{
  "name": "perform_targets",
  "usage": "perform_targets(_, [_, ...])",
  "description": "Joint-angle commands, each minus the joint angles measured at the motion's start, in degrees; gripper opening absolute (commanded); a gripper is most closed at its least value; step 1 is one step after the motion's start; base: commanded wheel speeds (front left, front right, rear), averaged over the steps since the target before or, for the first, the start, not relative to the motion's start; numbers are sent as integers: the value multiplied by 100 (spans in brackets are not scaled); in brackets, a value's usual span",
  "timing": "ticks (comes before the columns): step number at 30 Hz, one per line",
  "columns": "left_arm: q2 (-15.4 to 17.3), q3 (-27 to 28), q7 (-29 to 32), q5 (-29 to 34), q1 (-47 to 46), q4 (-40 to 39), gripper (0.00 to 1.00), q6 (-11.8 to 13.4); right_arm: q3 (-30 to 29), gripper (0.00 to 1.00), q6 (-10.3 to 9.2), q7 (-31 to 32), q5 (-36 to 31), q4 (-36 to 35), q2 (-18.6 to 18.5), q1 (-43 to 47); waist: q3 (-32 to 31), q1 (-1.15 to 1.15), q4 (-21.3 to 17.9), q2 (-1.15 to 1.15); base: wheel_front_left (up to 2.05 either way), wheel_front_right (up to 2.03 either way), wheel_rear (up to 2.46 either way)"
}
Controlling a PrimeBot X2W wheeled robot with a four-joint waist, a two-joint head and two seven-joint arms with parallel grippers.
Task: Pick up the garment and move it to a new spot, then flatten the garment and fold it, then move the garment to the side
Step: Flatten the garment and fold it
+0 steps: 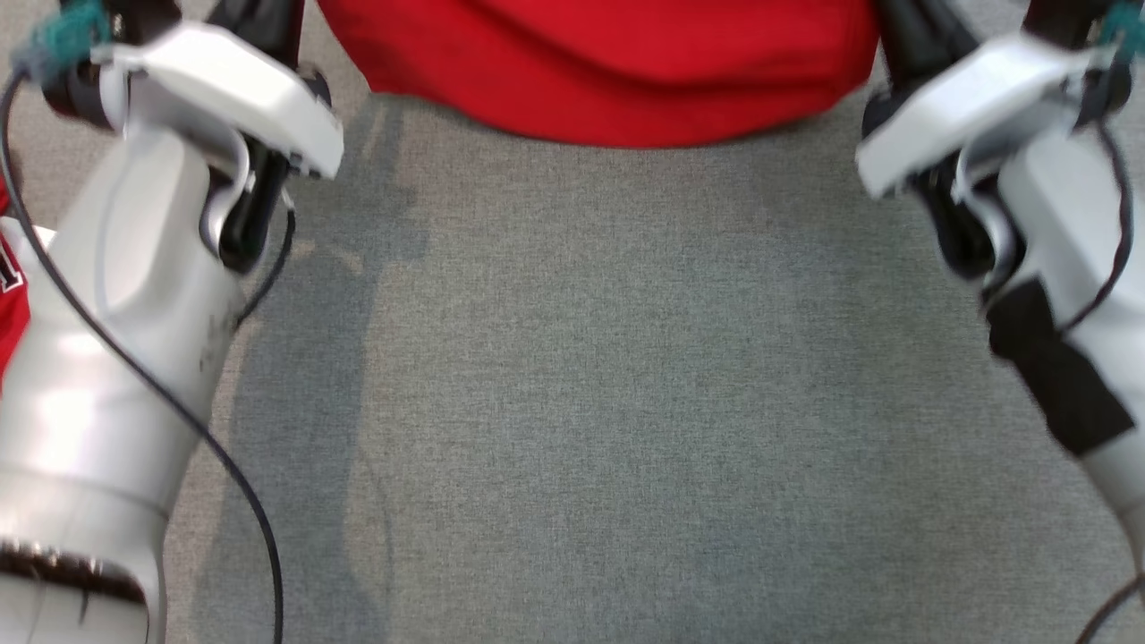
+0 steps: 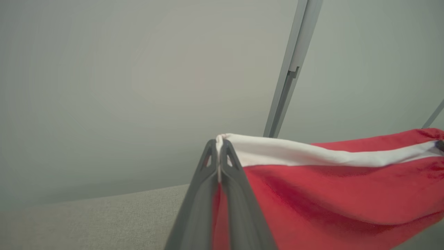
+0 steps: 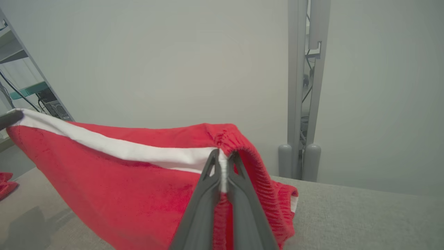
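Observation:
The garment is red with a white side stripe and hangs between my two arms above the grey cloth table. In the left wrist view my left gripper is shut on the garment's white-striped edge. In the right wrist view my right gripper is shut on the garment near its ribbed elastic waistband. The cloth stretches taut between both grips, its lower part sagging toward the table. Both fingertips lie past the top edge of the head view.
More red cloth lies at the table's left edge, seen too as red cloth in the right wrist view. A grey wall with a metal post stands behind the table. Shelving stands far left.

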Motion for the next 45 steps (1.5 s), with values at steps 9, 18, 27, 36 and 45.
perform_targets(9, [281,637,-30,673,2720,-2221,0,309,-318,0,1,-11,-117,-1338,-234,2261,-545,0,-84,0,0,0,0])
perform_targets(18, [699,345,431,752,4903,-3865,0,780,-786,0,1,-12,-401,-2123,-309,4045,-1101,0,-99,0,0,0,0])
perform_targets(27, [1314,367,1252,561,6398,-5424,0,1379,-1066,0,1,-12,-456,-2521,-522,5346,-1552,0,41,0,0,0,0])
perform_targets(36, [1617,422,1825,363,7014,-6305,0,1701,-1467,0,0,255,-538,-3123,-610,6314,-1716,0,157,0,0,0,0])
perform_targets(45, [1792,578,1836,427,6765,-6608,0,1707,-1917,0,1,764,-591,-3895,-265,6583,-1623,0,90,0,0,0,0])
